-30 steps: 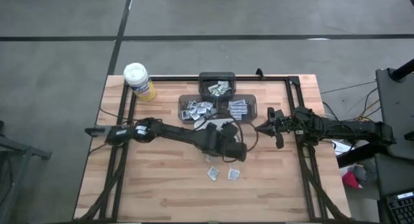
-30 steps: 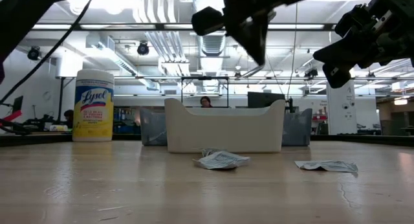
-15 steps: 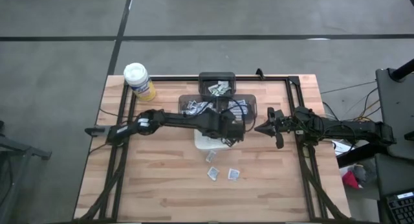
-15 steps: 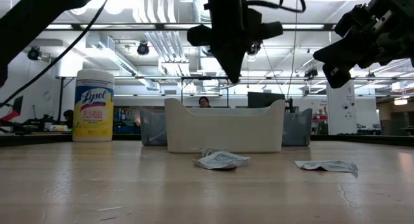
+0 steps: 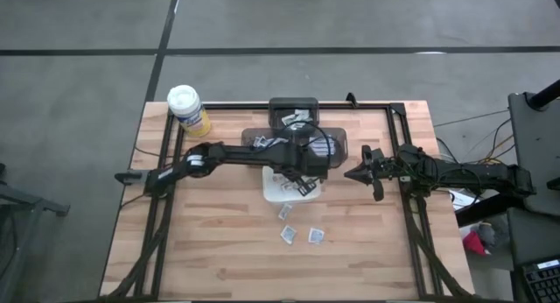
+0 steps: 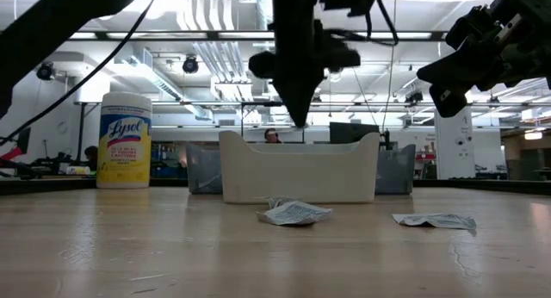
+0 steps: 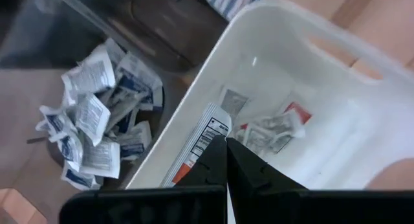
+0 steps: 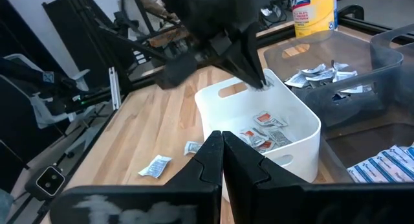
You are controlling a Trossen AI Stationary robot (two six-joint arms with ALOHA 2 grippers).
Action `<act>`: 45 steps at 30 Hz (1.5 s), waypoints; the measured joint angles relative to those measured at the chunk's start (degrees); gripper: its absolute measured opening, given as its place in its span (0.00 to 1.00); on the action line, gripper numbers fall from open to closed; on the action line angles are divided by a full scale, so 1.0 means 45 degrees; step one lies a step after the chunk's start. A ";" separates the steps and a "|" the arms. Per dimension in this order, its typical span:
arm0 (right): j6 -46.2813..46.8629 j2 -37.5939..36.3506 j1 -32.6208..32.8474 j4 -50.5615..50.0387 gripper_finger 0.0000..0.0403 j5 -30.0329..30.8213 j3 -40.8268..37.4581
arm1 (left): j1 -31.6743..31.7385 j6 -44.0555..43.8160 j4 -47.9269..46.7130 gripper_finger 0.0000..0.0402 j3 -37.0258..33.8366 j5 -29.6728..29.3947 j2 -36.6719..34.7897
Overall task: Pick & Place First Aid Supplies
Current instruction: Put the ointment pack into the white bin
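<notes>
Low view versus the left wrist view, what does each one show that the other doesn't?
Only the low view shows the yellow Lysol canister, two packets on the table and the right gripper, shut and raised. Only the left wrist view shows inside the white dish, where packets lie, and the heap of packets in the dark bin. Both show the dish and the shut left gripper.
</notes>
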 joint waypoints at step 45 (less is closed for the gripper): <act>0.0005 -0.0005 0.0001 0.0000 0.02 0.0001 0.0000 | -0.0007 0.0126 0.3612 0.06 -0.3888 0.1510 0.0019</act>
